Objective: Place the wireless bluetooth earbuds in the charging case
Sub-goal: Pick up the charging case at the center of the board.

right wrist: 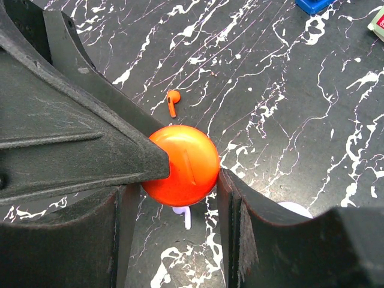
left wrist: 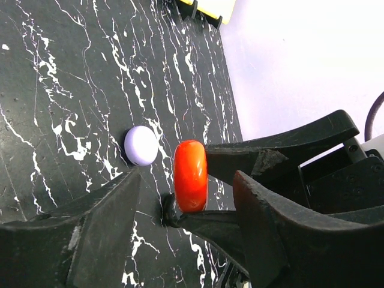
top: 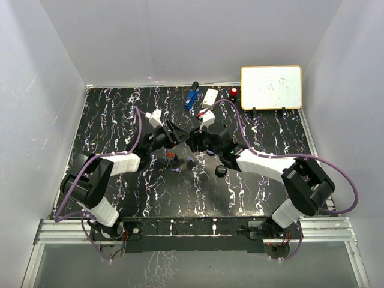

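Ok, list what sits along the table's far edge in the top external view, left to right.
Blue plastic object → small white rectangular box → small red round object → framed white rectangular board.

The left arm [top: 126,162] and right arm [top: 258,161] bend at elbows near the lower corners of the top view and stretch inward to meet at centre, the right gripper [right wrist: 195,171] clamped on the case [right wrist: 183,165], the left gripper [left wrist: 187,174] with jaws apart either side of it.
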